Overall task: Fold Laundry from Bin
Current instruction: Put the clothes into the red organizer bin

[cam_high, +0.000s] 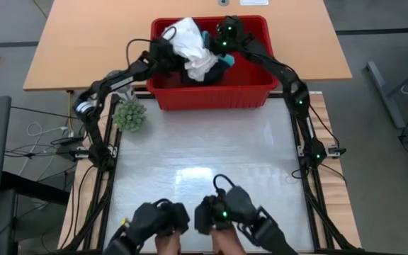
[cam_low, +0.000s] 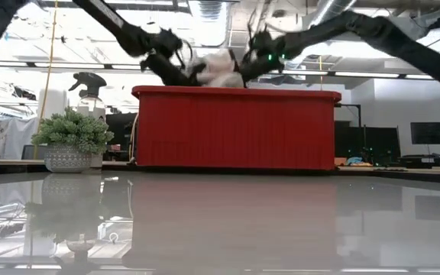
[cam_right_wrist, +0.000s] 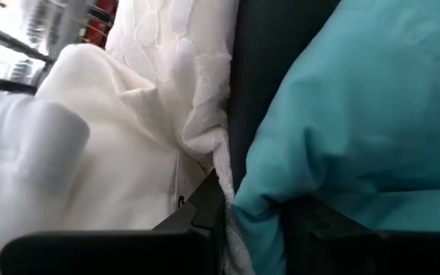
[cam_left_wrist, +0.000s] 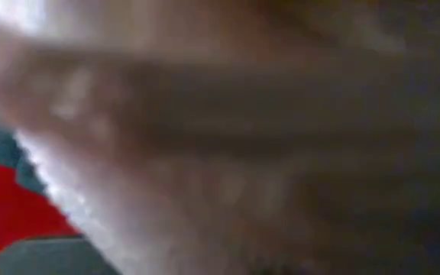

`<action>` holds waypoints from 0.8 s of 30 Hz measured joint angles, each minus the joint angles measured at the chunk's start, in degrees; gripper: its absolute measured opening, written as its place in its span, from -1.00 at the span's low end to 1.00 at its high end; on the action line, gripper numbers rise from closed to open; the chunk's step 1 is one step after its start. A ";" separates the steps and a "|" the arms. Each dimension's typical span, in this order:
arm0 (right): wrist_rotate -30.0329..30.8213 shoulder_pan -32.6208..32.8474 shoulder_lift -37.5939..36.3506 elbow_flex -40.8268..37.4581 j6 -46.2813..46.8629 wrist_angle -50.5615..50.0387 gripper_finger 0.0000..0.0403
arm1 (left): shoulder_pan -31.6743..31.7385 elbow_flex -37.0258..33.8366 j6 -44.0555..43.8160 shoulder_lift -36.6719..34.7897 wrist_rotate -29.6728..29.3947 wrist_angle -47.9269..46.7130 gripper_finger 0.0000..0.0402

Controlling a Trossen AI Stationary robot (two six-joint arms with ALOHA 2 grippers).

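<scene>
The red bin [cam_high: 211, 95] [cam_low: 235, 126] stands at the table's far edge. A white lacy garment [cam_high: 190, 42] [cam_low: 221, 67] is heaped in it and rises above the rim. A teal garment [cam_high: 227, 61] and something black [cam_high: 190, 76] lie beside and under the white one. My left gripper [cam_high: 167, 46] [cam_low: 186, 70] reaches over the bin's left end, right against the white garment [cam_left_wrist: 166, 191], which fills its wrist view. My right gripper [cam_high: 225, 39] [cam_low: 260, 59] [cam_right_wrist: 254, 229] is over the bin's right half, shut on teal cloth [cam_right_wrist: 357, 114]. My right gripper pinches a bunched fold of the teal garment [cam_right_wrist: 257, 210] between its two fingers. An edge of the white lacy garment [cam_right_wrist: 221, 164] lies against one finger [cam_right_wrist: 201, 214]. The fingers come from the table's right side, slanting slightly down over the bin. How many layers they hold does not show.
A small potted plant [cam_high: 129, 115] [cam_low: 71, 141] stands left of the bin. The pale glossy tabletop [cam_high: 204, 163] stretches from the bin to the near edge. There, a person's hands hold two dark control grips [cam_high: 190, 219]. A wooden table [cam_high: 83, 49] lies behind the bin.
</scene>
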 joint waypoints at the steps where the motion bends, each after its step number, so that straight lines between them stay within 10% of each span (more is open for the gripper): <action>1: -0.12 -0.48 1.11 0.00 0.06 -0.67 -0.52 | 0.28 0.00 -0.04 1.36 0.34 0.39 -0.70; 10: -1.73 -4.13 7.64 0.00 2.09 -3.29 -0.52 | 2.16 0.04 -4.35 10.65 5.55 0.09 -0.67; 17: 2.18 -6.43 7.70 0.11 0.93 -6.74 -0.52 | 2.32 -0.07 -2.55 12.84 6.39 1.98 -0.12; 24: 3.50 -9.84 7.59 0.11 3.58 -7.62 0.33 | 2.56 -0.07 2.04 12.75 10.13 2.52 0.18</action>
